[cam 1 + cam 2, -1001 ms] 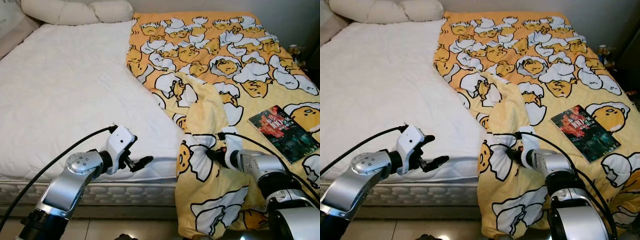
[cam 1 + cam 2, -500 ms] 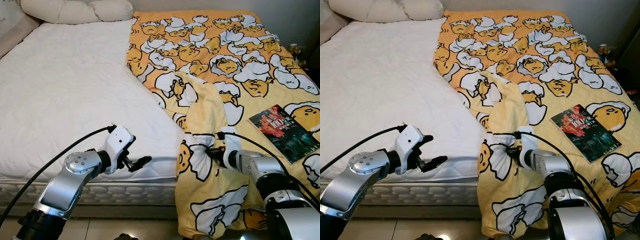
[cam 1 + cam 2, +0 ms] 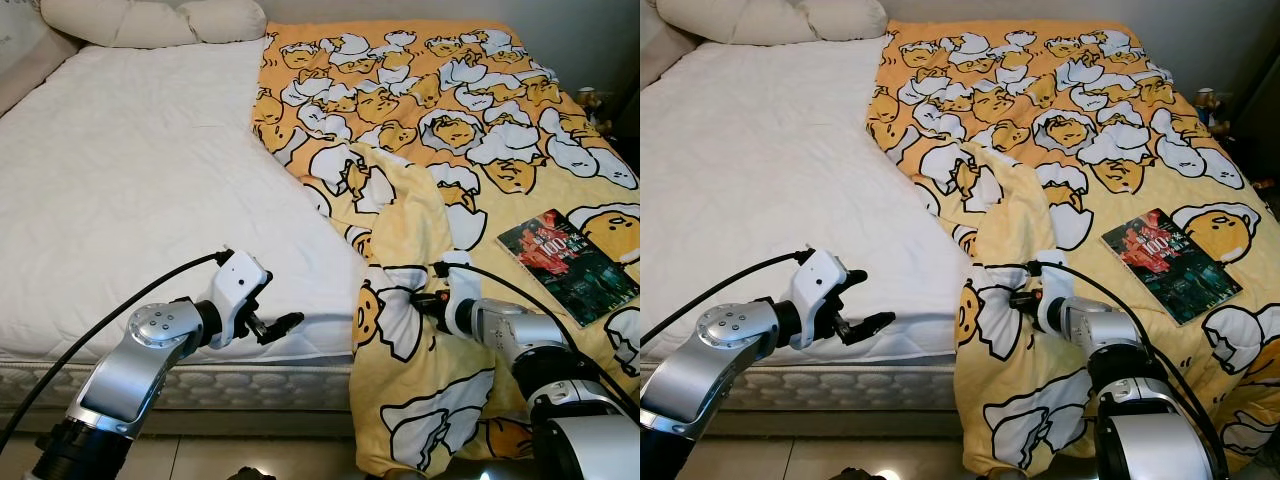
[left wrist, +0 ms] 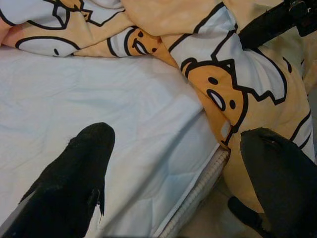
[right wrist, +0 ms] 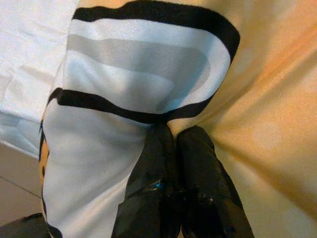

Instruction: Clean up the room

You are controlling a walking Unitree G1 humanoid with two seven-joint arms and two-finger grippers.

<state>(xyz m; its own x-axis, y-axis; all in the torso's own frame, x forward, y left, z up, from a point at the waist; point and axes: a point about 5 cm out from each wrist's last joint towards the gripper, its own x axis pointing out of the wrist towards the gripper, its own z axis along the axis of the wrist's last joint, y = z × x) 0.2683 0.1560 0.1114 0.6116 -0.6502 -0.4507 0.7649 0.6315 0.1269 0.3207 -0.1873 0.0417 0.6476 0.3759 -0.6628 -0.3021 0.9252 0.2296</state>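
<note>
A yellow blanket (image 3: 440, 120) printed with egg cartoons covers the right half of the bed and hangs over the front edge, bunched into a ridge near the middle. My right gripper (image 3: 425, 300) is shut on a fold of the blanket (image 5: 148, 94) at that hanging front corner. My left gripper (image 3: 285, 322) stands open just above the bed's front edge, over the bare white mattress (image 3: 130, 180), a short way left of the blanket's edge (image 4: 218, 94).
A dark book (image 3: 567, 262) lies on the blanket at the right. Two pillows (image 3: 150, 20) sit at the head of the bed. Small items (image 3: 1210, 105) stand beside the bed at the far right. Tiled floor (image 3: 20, 455) runs along the front.
My right gripper has drawn the blanket fold slightly left. The left gripper has barely moved.
</note>
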